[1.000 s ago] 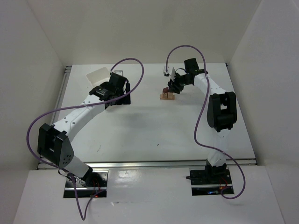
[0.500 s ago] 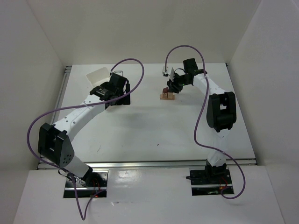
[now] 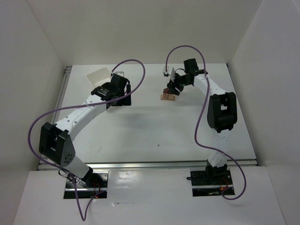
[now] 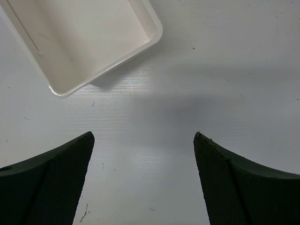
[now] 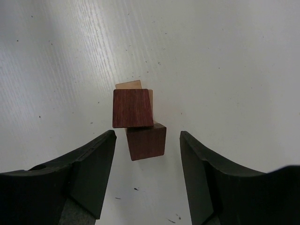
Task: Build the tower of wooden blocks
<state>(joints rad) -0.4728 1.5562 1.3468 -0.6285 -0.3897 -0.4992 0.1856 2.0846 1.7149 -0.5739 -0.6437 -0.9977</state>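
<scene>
The wood block tower (image 3: 166, 94) stands on the table at the back centre, with tan pieces low and a dark maroon piece on top. In the right wrist view a maroon block (image 5: 132, 108) lies over a tan piece (image 5: 129, 85), with a second maroon block (image 5: 146, 140) right beside it, nearer the jaws. My right gripper (image 5: 147, 136) is open and empty, its fingers on either side of the nearer maroon block without touching it; it also shows in the top view (image 3: 174, 87). My left gripper (image 4: 143, 140) is open and empty over bare table.
A white rectangular tray (image 4: 84, 42) lies just beyond my left gripper, at the back left of the table (image 3: 99, 75). White walls close in the table on the left, right and back. Purple cables loop above both arms.
</scene>
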